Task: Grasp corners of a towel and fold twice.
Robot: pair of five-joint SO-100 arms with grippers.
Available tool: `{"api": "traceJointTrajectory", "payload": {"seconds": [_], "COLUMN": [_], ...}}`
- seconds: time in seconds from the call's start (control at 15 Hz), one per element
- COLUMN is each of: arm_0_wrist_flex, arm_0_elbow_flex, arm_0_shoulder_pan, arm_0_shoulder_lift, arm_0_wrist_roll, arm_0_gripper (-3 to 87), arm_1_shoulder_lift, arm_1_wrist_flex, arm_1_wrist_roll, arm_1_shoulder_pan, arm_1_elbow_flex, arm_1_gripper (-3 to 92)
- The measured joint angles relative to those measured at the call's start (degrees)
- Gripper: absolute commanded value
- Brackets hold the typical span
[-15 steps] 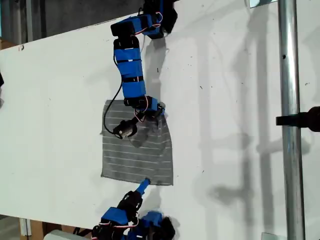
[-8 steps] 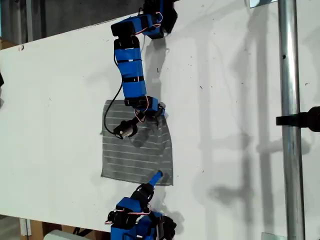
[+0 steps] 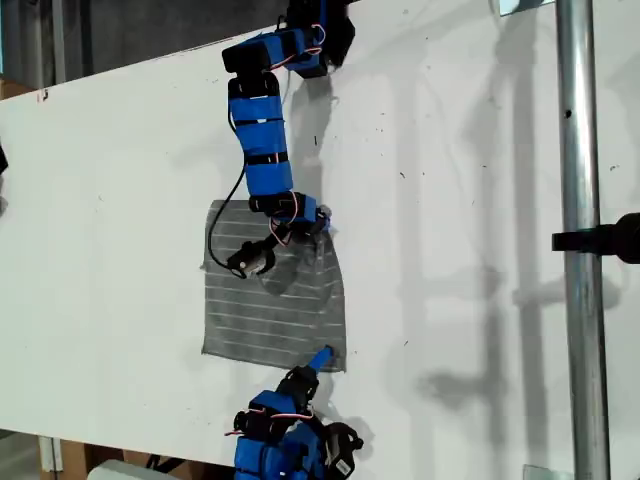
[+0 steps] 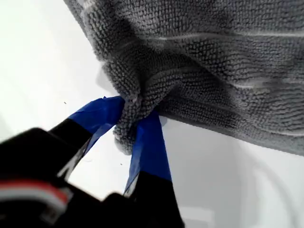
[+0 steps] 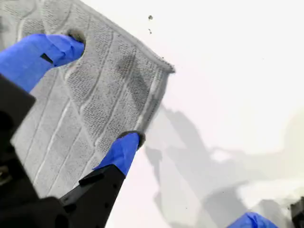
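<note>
My first gripper (image 4: 135,118) pinches a towel (image 3: 275,315) corner; my second gripper (image 5: 102,92), apparently spread, straddles its edge.

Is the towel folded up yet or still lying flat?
Still spread flat, not folded. The towel lies as one open rectangle on the table. Only one corner is bunched up, pinched in my first gripper.

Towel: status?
My first gripper shut on towel corner. My second gripper open, straddling towel by another corner. Nothing in the way.
</note>
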Motion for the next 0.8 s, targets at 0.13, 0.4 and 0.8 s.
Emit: {"api": "traceJointTrajectory", "payload": {"seconds": [0.13, 0.4, 0.8], "arm_0_wrist_flex": [-1.9, -3.2, -4.9], "arm_0_elbow_flex": [0.1, -1.5, -8.6], "arm_0_shoulder_pan": [0.1, 1.6, 5.2], "arm_0_shoulder_lift": [-2.8, -10.6, -23.1], "arm_0_wrist_roll": [-0.6, -3.5, -14.2], "arm_0_gripper": [33.6, 31.8, 26.8], "arm_1_shoulder_lift": [0.0, 0.0, 0.0], "arm_1_wrist_flex": [-0.2, -0.2, -0.5], "arm_1_wrist_roll": [0.0, 0.0, 0.0], "arm_1_shoulder_pan": [0.0, 0.0, -0.4], "arm_1_elbow_flex": [0.0, 0.0, 0.1], "arm_1_gripper": [-0.1, -0.1, -0.1]}}
